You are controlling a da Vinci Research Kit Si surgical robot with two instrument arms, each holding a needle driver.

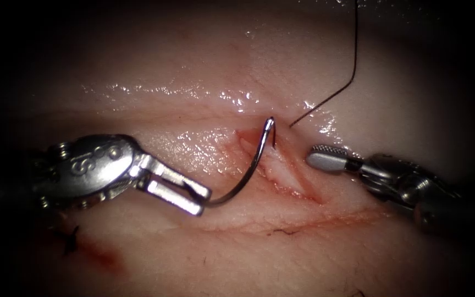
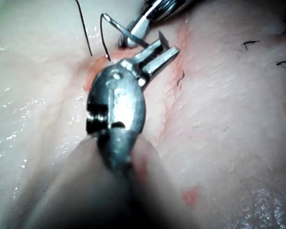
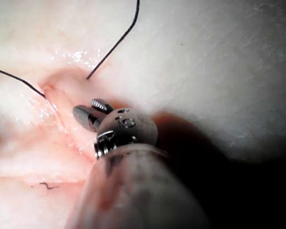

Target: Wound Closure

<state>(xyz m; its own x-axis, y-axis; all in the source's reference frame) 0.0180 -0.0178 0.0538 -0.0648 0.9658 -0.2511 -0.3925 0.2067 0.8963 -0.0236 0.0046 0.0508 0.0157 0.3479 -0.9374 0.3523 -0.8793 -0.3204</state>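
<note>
Left tool (image 1: 193, 199) is clamped on the needle near its tip, the tail end standing up over the cut (image 1: 281, 176). Right tool (image 1: 325, 159) sits just right of it, jaws slightly apart, holding nothing. Thread (image 1: 342, 88) enters the tissue (image 1: 166, 71) nearby.

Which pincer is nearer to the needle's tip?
Left. The right pincer sits empty just right of the needle's tail end at the cut, apart from it. The left pincer grips the needle's tip end, left of the cut, a full curve from the tail.
</note>
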